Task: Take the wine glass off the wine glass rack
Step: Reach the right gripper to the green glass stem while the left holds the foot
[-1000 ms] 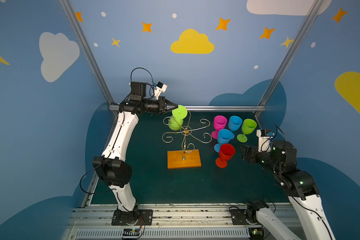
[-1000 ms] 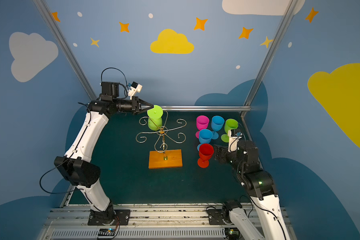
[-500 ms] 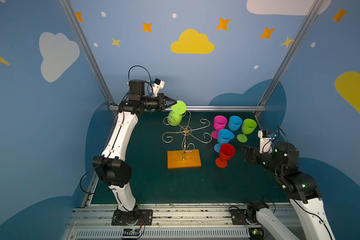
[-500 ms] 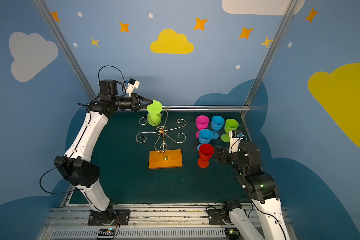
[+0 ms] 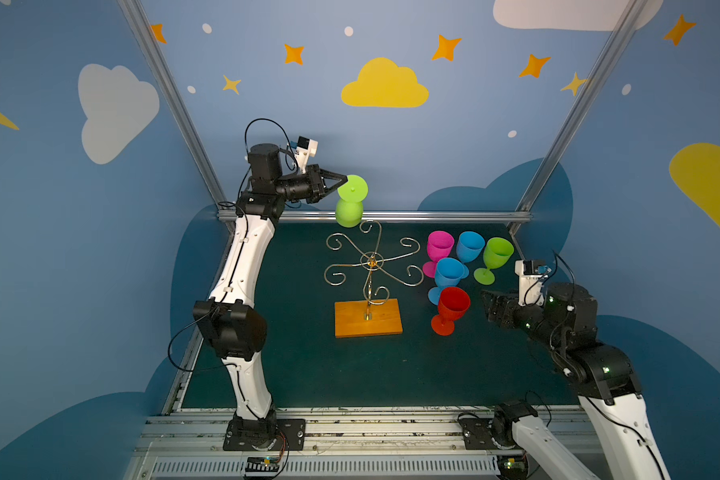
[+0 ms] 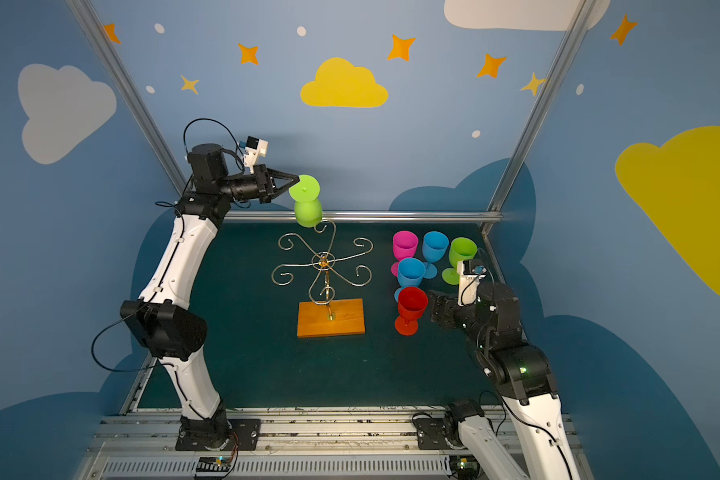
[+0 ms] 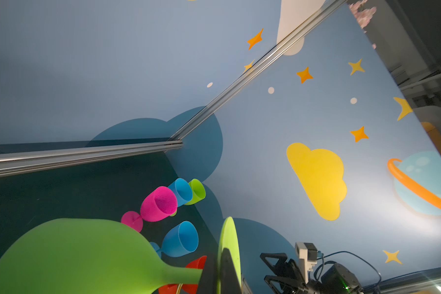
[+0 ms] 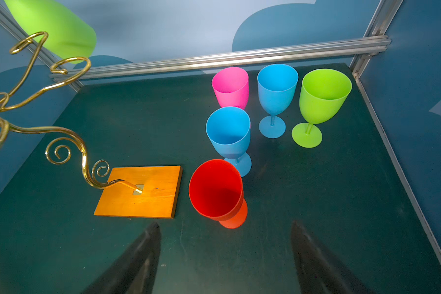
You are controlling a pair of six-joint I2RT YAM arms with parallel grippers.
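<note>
The left gripper (image 5: 344, 181), fingers clamped on the foot of the upturned lime-green plastic wine glass (image 5: 349, 211), has lifted it off the gold wire wine glass rack (image 5: 371, 262). Its bowl now appears just clear of the rear scroll, so removal looks nearly done. The right gripper (image 5: 486, 296) hovers over the counter (image 5: 308, 365), fingers open and empty.

glasses (image 5: 449, 272) cluster right of the wine glass rack (image 5: 385, 322).

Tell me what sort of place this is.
Most likely a robot test cell, not a home: two arms bolted to a metal rail, aluminium-framed walls printed with clouds, and bright plastic wine glasses beside a gold wire wine glass rack.
</note>
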